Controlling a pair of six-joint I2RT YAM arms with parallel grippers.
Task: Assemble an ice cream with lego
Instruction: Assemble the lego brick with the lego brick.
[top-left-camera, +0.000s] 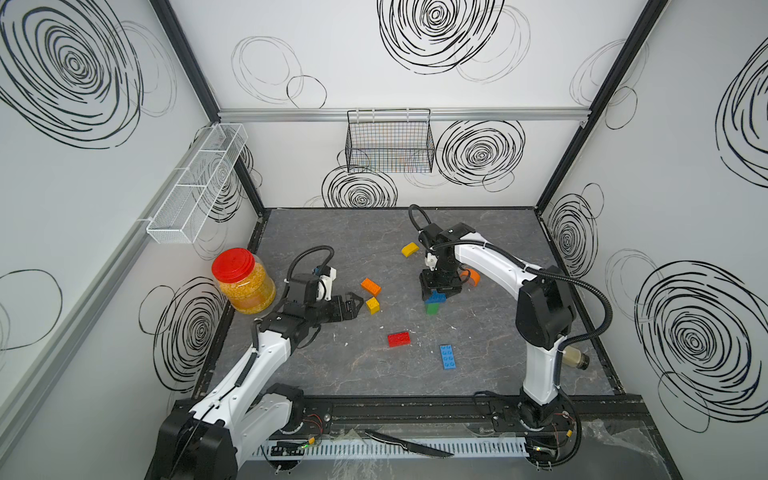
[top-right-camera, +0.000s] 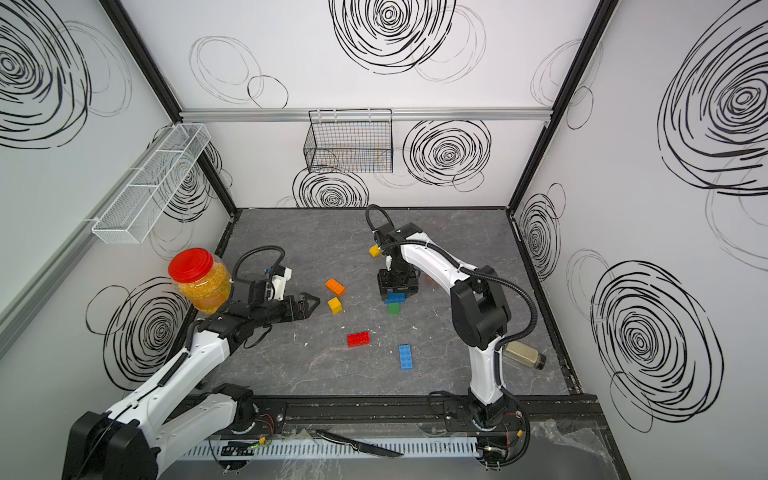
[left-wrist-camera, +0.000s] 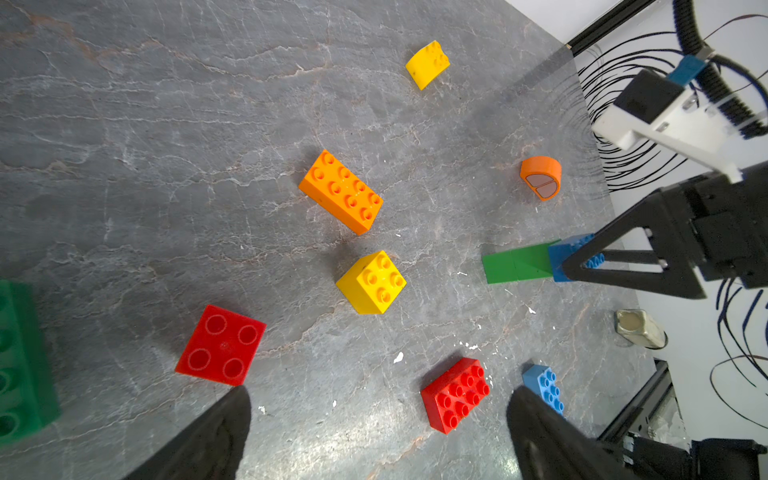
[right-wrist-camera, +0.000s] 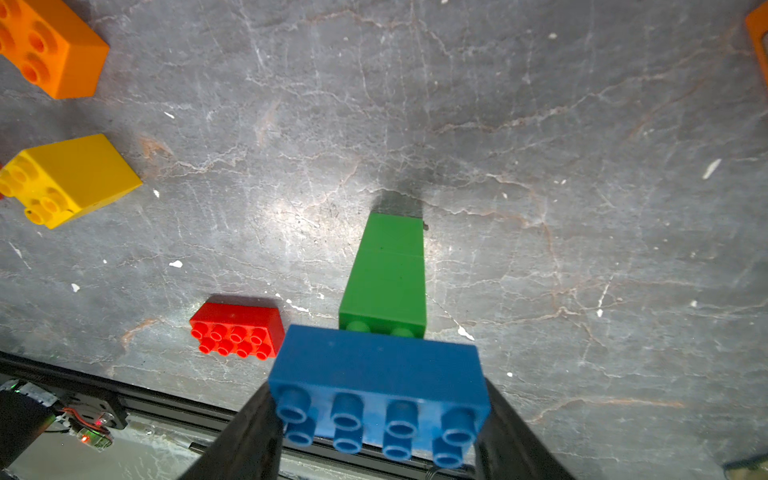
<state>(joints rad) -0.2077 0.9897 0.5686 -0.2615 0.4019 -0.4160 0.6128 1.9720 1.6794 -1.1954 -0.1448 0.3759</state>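
My right gripper (top-left-camera: 436, 293) (right-wrist-camera: 380, 399) is shut on a blue lego brick (right-wrist-camera: 378, 386) by its short ends. It holds the brick across the top of an upright green lego column (top-left-camera: 432, 308) (right-wrist-camera: 386, 282), whose studs show just under the blue edge. My left gripper (top-left-camera: 357, 305) (left-wrist-camera: 380, 395) stands open above the floor with nothing between its fingers, next to a yellow brick (top-left-camera: 372, 305) and an orange brick (top-left-camera: 370, 286). Loose on the floor lie a red brick (top-left-camera: 399, 339), a long blue brick (top-left-camera: 447, 356), a rounded yellow piece (top-left-camera: 410, 249) and a rounded orange piece (top-left-camera: 471, 276).
A red-lidded jar (top-left-camera: 243, 280) of yellow grains stands at the left wall beside my left arm. In the left wrist view a flat red square piece (left-wrist-camera: 221, 345) and a green brick (left-wrist-camera: 20, 361) lie near the fingers. A small bottle (top-right-camera: 524, 355) lies by the right arm.
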